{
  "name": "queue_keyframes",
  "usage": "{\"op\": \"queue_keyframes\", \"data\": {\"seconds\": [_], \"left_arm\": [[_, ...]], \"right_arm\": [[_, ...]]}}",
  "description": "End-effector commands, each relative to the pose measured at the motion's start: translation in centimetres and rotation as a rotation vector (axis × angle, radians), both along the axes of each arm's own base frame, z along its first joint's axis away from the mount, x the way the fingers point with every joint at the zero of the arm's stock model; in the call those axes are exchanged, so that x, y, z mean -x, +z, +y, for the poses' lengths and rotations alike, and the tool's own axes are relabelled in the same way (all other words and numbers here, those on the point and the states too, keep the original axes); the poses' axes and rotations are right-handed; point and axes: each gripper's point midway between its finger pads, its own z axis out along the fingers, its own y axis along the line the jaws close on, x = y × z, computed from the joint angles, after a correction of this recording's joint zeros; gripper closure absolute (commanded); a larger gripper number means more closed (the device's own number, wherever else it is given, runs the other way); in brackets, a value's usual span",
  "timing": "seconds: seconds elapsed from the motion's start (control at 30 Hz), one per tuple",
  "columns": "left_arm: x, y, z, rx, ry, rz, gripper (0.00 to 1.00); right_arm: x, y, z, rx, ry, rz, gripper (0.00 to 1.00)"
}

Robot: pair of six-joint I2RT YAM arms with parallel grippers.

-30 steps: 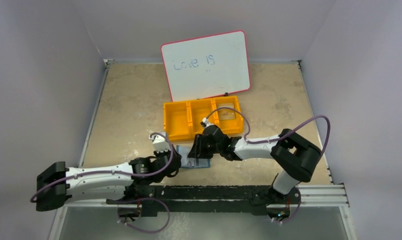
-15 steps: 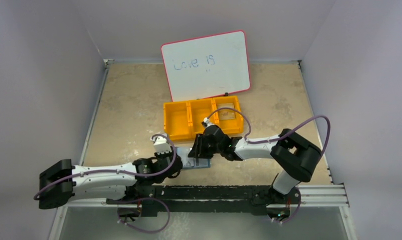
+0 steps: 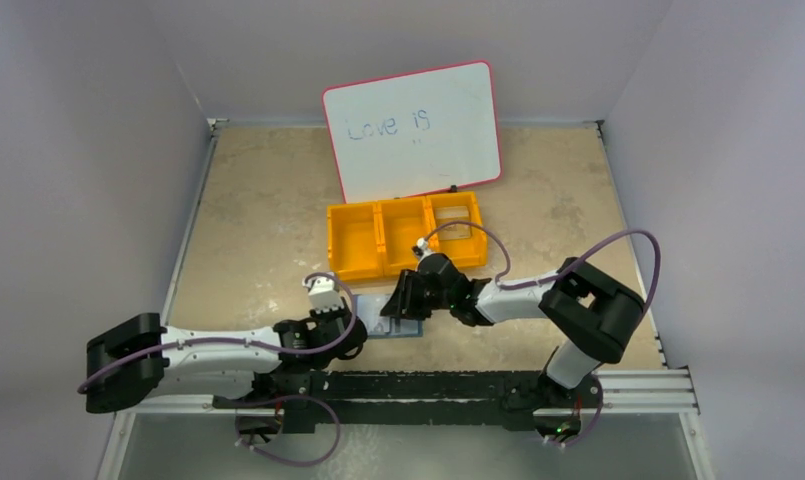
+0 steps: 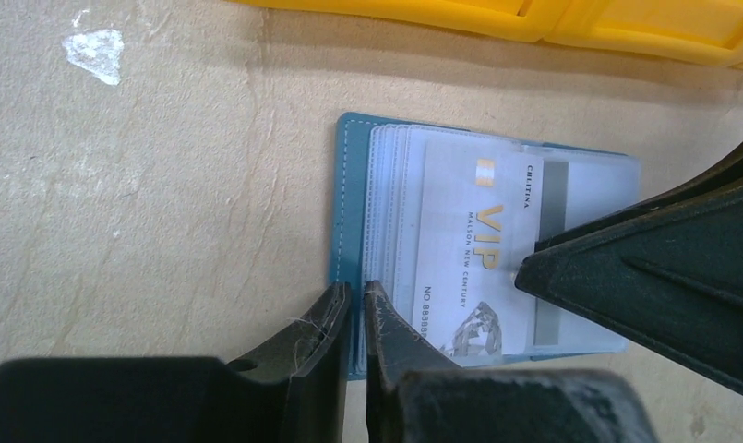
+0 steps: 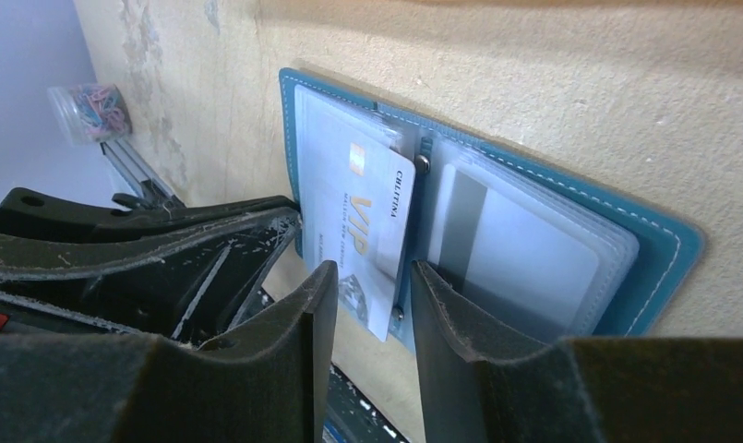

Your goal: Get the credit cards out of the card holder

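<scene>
The teal-blue card holder (image 4: pixel 356 175) lies open and flat on the table, with clear sleeves inside; it also shows in the right wrist view (image 5: pixel 644 249) and the top view (image 3: pixel 406 329). A greyish "VIP" credit card (image 4: pixel 469 249) sticks partly out of a sleeve (image 5: pixel 358 212). More cards sit in the other sleeves (image 5: pixel 524 249). My left gripper (image 4: pixel 356 297) is shut, its tips on the holder's left edge. My right gripper (image 5: pixel 372 277) is open, its fingers either side of the VIP card's near corner. In the top view both grippers (image 3: pixel 363 325) (image 3: pixel 396 306) meet at the holder.
An orange three-compartment bin (image 3: pixel 330 245) stands just behind the holder, its rim in the left wrist view (image 4: pixel 497 18). A pink-rimmed whiteboard (image 3: pixel 413 130) leans at the back. A jar of paper clips (image 5: pixel 90 106) shows in the right wrist view. A black rail (image 3: pixel 428 385) runs along the near edge.
My left arm has shifted right, closer to the holder. My right gripper has come slightly nearer and lower over the holder.
</scene>
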Motion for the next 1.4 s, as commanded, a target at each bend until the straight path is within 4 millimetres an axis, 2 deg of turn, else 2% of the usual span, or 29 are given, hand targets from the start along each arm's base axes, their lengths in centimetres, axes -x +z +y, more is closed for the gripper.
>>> {"op": "queue_keyframes", "data": {"seconds": [0.0, 0.23, 0.6, 0.83, 1.37], "left_arm": [[0.2, -1.0, 0.0, -0.013, 0.007, 0.023, 0.91], [0.2, -1.6, -0.2, -0.065, -0.004, 0.041, 0.95], [0.2, -1.8, 0.3, -0.078, 0.013, 0.045, 0.96], [0.1, -1.6, 0.2, -0.081, 0.018, 0.042, 0.96], [-0.1, -1.2, 0.2, -0.080, 0.031, 0.033, 0.96]], "right_arm": [[0.2, 0.3, -0.3, -0.055, -0.010, 0.024, 0.63], [0.3, 0.3, -0.2, -0.102, -0.009, 0.036, 0.73], [-0.5, 0.9, -1.2, -0.096, -0.068, 0.006, 0.99], [-0.5, 1.4, -1.4, -0.108, -0.078, -0.005, 1.00], [-0.2, 1.0, -3.2, -0.081, -0.116, 0.007, 1.00]]}}
